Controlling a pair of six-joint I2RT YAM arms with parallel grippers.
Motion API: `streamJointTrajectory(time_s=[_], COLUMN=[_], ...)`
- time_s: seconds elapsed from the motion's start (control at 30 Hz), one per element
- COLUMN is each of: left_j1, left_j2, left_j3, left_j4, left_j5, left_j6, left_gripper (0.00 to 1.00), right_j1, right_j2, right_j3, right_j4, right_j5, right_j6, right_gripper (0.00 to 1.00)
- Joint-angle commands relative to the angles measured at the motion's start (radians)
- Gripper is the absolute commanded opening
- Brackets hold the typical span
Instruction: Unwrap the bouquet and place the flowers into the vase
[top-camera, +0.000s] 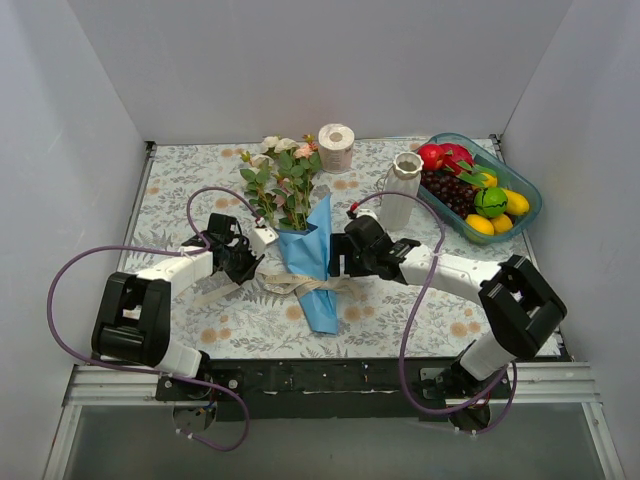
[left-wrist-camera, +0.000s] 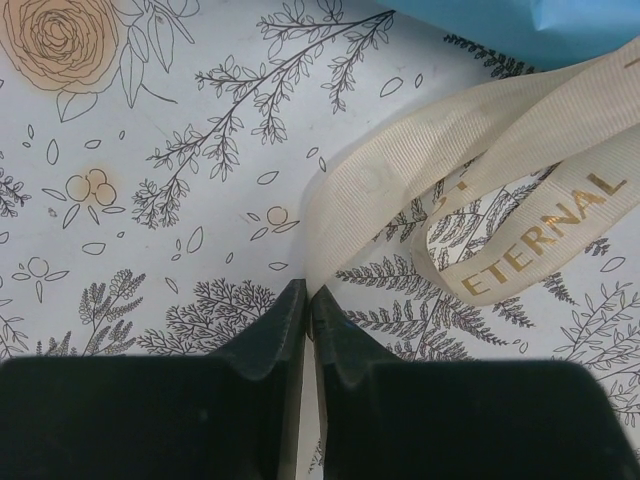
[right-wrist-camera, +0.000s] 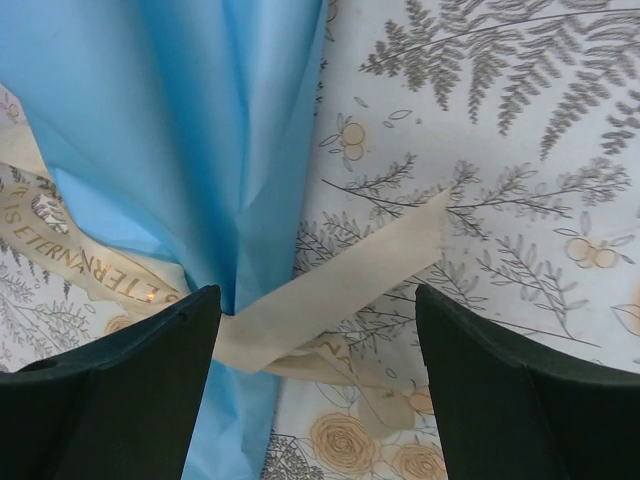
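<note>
While its wrap is tied, the bouquet lies on the bench, the vase to the right of it.
Left end effector pinched together on the ribbon (seemingly to undo it); right end effector spread over the blue paper, still moving.

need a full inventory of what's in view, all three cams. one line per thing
bouquet: 1, white and pink roses with green leaves, table centre, lying wrapped
paper: 1 sheet, blue, around the stems
ribbon: 1, beige with gold lettering, tied around the paper, ends loose on the table
vase: 1, white, upright, right of the bouquet
toilet-paper roll: 1, white, far centre
basket: 1, teal, far right corner
fruit: several, red, dark, green, yellow, in the basket
tablecloth: 1, pale floral print, covering the table
left claw: shut, tips at the ribbon's fold
right claw: open, straddling ribbon and paper
</note>
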Motion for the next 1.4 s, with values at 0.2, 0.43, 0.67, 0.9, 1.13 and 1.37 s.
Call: streamJointTrajectory(time_s=[0.2,0.43,0.67,0.9,1.13,1.37], left_j1=[-0.003,-0.003,-0.003,-0.003,-0.003,-0.003], left_j2=[-0.021,-0.041,-0.052,-0.07,-0.069,-0.086], left_j3=[-0.018,-0.01,-0.026,-0.026,-0.012,0.005], left_j4=[-0.078,-0.105,-0.094,-0.095,-0.121,-0.109], left_j5=[-0.04,-0.009,-0.02,-0.008,0.023,0.054], left_j6=[-0.007,-0.013,-0.019,-0.034,-0.048,-0.059], left_gripper=[0.06,0.0,0.0,0.0,0.2,0.75], right_j1=[-0.002,-0.002,-0.002,-0.002,-0.002,-0.002], right_j2=[0.106,0.076,-0.024,-0.107,-0.139,-0.183], right_j3=[-0.02,-0.066,-0.072,-0.037,-0.072,-0.088], right_j4=[0.145,0.151,0.151,0.111,0.088,0.091], right_j5=[-0.147,-0.152,-0.107,-0.09,-0.102,-0.087], right_j6=[0.069,0.08,0.06,0.034,0.045,0.043], right_gripper=[0.77,0.43,0.22,0.27,0.33,0.26])
